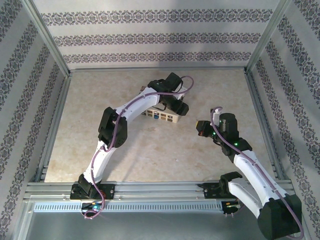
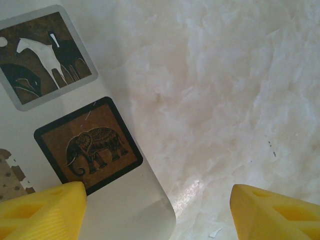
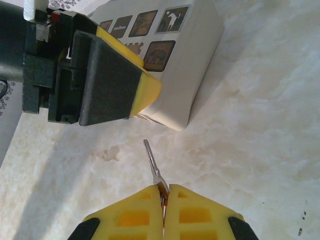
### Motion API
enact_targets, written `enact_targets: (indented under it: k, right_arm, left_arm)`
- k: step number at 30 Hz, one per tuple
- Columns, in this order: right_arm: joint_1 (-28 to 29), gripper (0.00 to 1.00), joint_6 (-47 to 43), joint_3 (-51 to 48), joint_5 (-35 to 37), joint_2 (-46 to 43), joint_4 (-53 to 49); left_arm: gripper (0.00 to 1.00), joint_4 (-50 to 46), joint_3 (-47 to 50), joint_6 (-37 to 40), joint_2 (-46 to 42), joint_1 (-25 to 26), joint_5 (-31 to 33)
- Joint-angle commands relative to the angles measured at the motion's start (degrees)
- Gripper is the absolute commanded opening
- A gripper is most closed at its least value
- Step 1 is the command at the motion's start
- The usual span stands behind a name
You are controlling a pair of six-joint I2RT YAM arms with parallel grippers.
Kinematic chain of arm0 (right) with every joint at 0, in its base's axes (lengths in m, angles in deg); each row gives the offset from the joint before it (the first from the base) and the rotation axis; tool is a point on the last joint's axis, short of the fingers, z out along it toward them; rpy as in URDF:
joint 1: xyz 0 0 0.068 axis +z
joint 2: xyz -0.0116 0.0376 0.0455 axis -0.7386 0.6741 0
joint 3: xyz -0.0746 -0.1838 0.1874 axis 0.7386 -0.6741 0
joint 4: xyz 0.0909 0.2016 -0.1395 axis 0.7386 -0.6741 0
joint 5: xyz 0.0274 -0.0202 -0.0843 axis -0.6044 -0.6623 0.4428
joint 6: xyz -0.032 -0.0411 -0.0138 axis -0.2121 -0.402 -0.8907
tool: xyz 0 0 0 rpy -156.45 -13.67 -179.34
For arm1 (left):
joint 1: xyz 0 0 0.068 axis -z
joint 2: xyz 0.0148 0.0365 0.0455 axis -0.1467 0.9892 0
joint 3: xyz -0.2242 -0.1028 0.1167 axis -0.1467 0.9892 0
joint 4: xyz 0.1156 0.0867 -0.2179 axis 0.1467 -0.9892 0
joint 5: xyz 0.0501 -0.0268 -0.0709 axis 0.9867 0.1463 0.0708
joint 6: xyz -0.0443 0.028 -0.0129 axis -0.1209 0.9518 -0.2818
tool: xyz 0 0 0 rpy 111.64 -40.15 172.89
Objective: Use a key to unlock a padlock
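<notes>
My right gripper (image 3: 164, 192) is shut on a small silvery key (image 3: 151, 162), whose blade sticks out forward and slightly left above the tabletop. In the top view this gripper (image 1: 200, 129) hovers right of centre. My left gripper (image 1: 176, 107) is down at the right end of a cream box with dark patterned squares (image 1: 161, 117). Its yellow fingertips (image 2: 45, 210) stand wide apart, open, with the box corner (image 2: 125, 210) and bare table between them. One of its fingers (image 3: 112, 82) lies over the box (image 3: 195, 65) in the right wrist view. The blue padlock shows on the box's side in the top view.
The marble-patterned table (image 1: 125, 150) has metal frame rails (image 1: 150, 190) along the near edge and patterned walls (image 1: 150, 37) on three sides. The key tip points toward the near corner of the box, a short gap away.
</notes>
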Motion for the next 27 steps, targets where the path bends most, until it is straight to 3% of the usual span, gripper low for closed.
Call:
enact_targets:
  k: [1,8,21,27]
  right_arm:
    - [-0.71,0.00,0.94,-0.69,0.10,-1.16,-0.54]
    - [-1.24,0.00,0.91,-0.98,0.10,-1.20,-0.80]
    - [-1.55,0.00,0.90,-1.11,-0.07,-0.52,-0.55]
    - [-1.55,0.00,1.33,-0.48,-1.35,1.05,-0.02]
  left_arm:
    - [0.76,-4.24,-1.33,1.33,0.91,0.91,0.57]
    - [0.76,-4.07,2.17,1.33,-0.80,1.57,-0.57]
    - [0.77,6.01,18.78,-2.36,-10.46,2.28,-4.11]
    - [0.77,7.48,19.57,-2.63,-11.89,2.28,-4.38]
